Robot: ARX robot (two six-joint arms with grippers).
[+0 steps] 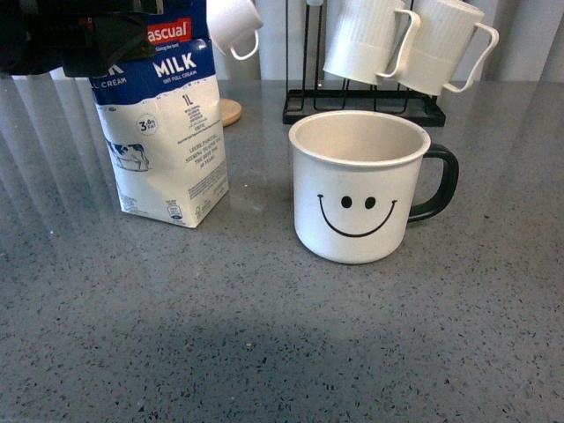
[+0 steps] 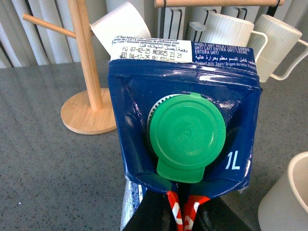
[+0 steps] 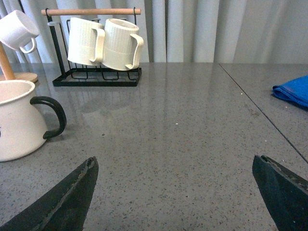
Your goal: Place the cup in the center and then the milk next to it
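Front view: smooth round cup (image 1: 357,189), black smiley, at three o'clock of boxy milk (image 1: 163,132) printed "MILK", "1L"; right gripper (image 3: 174,163) spread wide, left gripper (image 1: 97,44) holding the milk by its top.

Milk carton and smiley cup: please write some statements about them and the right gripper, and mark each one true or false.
1. The milk carton has its green cap on. True.
2. The cup lies on its side. False: it stands upright, mouth up.
3. The cup's handle is black. True.
4. The milk carton touches the cup. False: bare table shows between them.
5. The right gripper holds the cup. False: it is open and empty, apart from the cup.
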